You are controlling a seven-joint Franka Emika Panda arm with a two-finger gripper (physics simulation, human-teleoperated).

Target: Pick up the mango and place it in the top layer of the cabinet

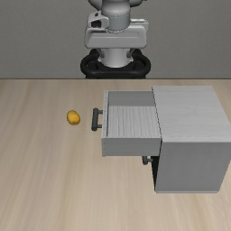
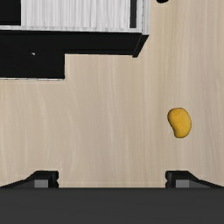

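Note:
A small yellow mango (image 1: 74,117) lies on the wooden table, just off the exterior view's left of the drawer handle (image 1: 96,118). The grey cabinet (image 1: 191,135) has its top drawer (image 1: 132,123) pulled out, its ribbed light floor bare. In the wrist view the mango (image 2: 179,122) lies on the wood ahead of one fingertip (image 2: 182,178), and the drawer's dark side (image 2: 74,42) lies farther ahead. My gripper (image 2: 112,179) hangs above the table, open, with its fingers far apart and nothing between them.
The robot's base (image 1: 115,61) stands at the table's far edge behind the drawer. A small knob (image 1: 144,161) of a lower layer pokes out under the open drawer. Bare wood stretches across the exterior view's left and the front.

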